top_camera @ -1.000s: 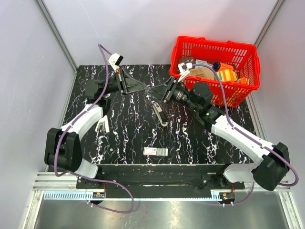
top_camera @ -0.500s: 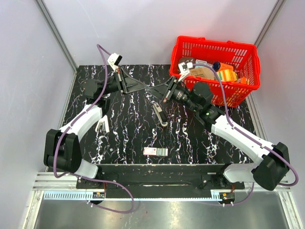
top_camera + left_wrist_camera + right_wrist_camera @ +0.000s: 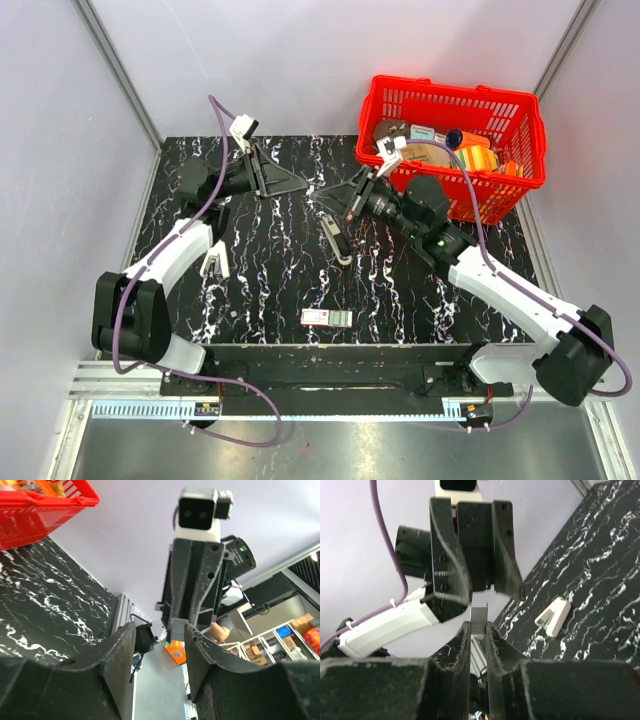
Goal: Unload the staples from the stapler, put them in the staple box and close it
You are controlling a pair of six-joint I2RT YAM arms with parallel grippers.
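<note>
While the right gripper (image 3: 323, 192) hangs over the far middle of the black marbled surface (image 3: 280, 275) with its fingers pinched almost together on a short strip of staples (image 3: 479, 616), the left gripper (image 3: 298, 183) faces it tip to tip, its fingers spread wide with nothing between them. The stapler (image 3: 215, 262) lies on the left part of the surface, just beside the left forearm and well apart from both grippers; a red basket (image 3: 455, 92) stands at the far right corner.
</note>
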